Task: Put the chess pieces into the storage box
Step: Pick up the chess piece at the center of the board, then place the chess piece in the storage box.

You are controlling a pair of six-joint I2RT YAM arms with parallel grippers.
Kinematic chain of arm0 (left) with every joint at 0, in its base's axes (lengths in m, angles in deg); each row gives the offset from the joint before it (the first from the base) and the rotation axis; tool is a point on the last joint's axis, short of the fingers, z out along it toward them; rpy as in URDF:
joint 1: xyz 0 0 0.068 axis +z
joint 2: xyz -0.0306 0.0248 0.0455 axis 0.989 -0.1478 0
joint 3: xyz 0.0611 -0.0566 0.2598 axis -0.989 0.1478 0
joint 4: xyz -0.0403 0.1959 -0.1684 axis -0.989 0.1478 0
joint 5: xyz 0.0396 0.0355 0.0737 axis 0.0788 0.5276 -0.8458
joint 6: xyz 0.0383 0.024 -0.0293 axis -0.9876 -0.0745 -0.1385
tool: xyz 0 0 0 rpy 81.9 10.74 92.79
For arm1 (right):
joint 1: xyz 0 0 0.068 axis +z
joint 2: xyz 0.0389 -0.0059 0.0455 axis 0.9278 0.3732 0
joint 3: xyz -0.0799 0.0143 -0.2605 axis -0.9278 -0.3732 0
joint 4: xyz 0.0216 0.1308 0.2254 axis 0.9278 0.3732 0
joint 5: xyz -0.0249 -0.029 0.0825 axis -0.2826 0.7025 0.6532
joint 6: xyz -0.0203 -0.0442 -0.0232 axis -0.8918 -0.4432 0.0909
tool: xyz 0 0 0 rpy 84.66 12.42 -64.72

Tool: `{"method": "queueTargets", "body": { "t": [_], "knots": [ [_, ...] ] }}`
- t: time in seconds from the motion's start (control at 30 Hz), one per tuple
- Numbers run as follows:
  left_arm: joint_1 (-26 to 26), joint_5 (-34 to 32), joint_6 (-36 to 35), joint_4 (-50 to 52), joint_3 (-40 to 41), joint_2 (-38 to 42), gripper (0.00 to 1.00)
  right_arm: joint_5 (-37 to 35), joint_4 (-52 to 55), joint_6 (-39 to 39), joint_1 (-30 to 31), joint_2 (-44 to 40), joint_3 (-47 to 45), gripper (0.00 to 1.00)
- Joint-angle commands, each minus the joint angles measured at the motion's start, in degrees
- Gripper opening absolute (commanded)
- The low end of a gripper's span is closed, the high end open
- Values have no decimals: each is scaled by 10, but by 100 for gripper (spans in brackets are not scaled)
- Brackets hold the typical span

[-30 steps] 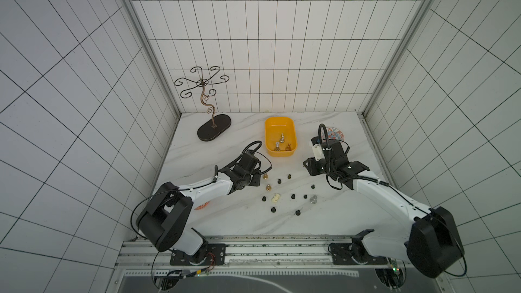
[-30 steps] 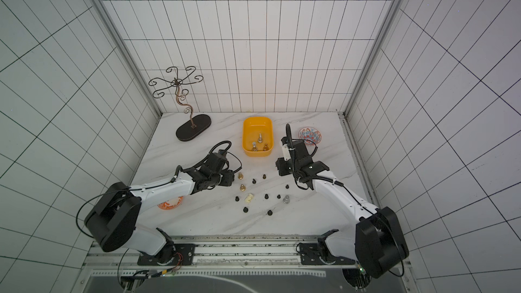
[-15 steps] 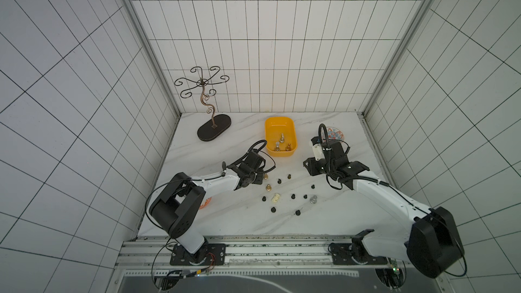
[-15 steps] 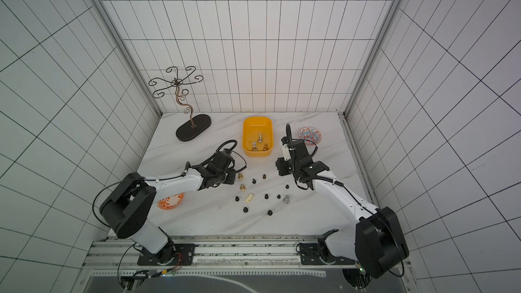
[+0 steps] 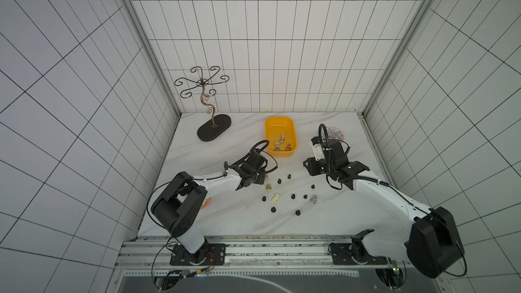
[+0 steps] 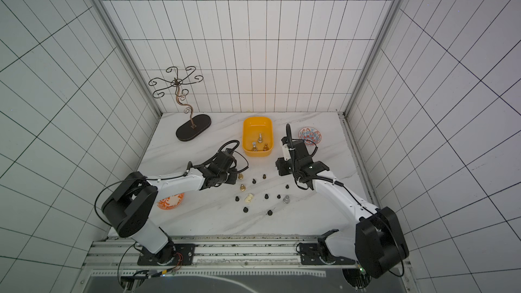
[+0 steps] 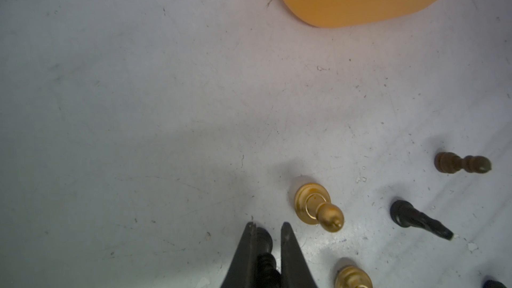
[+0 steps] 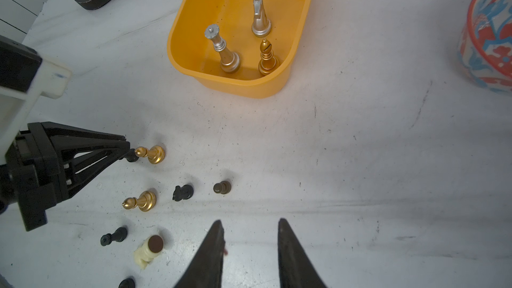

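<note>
L claw (image 7: 268,225) has been closed, from approx. half-open, onto a black pawn (image 7: 265,257) standing on the tabletop (image 7: 138,106) just beside a gold pawn (image 7: 315,206); the pawn is now pinched betw. both fingers (image 7: 243,253). L arm's shoulder block (image 5: 177,207) has been swung inward, toward the loose pieces (image 5: 293,196), since 1 s ago.

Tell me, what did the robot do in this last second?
The left gripper closed its jaws on a small black chess piece on the table, as its arm shifted slightly. The right gripper, the storage box with its three pieces and the other loose pieces stayed put.
</note>
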Motion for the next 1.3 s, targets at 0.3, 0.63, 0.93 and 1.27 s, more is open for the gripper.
{"method": "queueTargets", "body": {
  "t": [0.3,0.63,0.93,1.27],
  "knots": [
    [-3,-11,0,9,-26,37,9,-3,7,5,-4,-18,-25,34],
    [-3,-9,-17,27,-89,48,9,-1,12,5,-4,-23,-25,34],
    [4,-4,-60,34,-235,-44,9,-5,22,4,-5,-33,-19,33],
    [60,56,-79,28,-418,-202,9,7,53,-1,-7,-29,-8,33]
  ]
}}
